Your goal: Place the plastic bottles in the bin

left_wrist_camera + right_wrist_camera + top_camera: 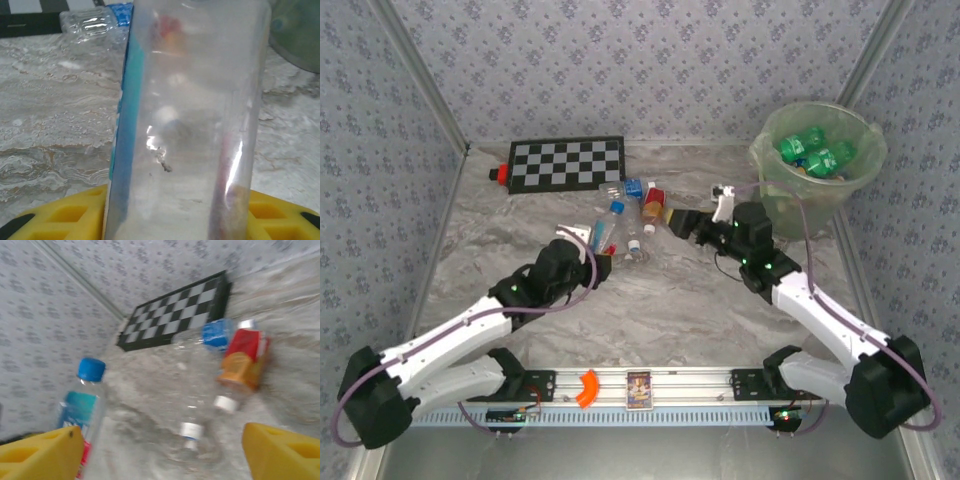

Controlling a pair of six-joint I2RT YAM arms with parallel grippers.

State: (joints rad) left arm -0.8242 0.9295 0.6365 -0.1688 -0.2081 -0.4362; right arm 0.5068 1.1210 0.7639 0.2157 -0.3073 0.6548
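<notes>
As I peered through the left wrist camera, a clear blue-labelled bottle (190,125) stood right between the yellow fingers (55,215) of the left gripper (599,241). It was so close that I could not tell whether they clamped it. The right gripper (162,450) was spread wide and held nothing. Just ahead of it lay a clear white-capped bottle (192,395), with an orange bottle (242,360) beside that and the checkerboard (175,310) beyond. At the far right corner, the bin (817,200) held green bottles (815,150).

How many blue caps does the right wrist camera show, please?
1: one on the upright bottle at left; more may be hidden.
</notes>
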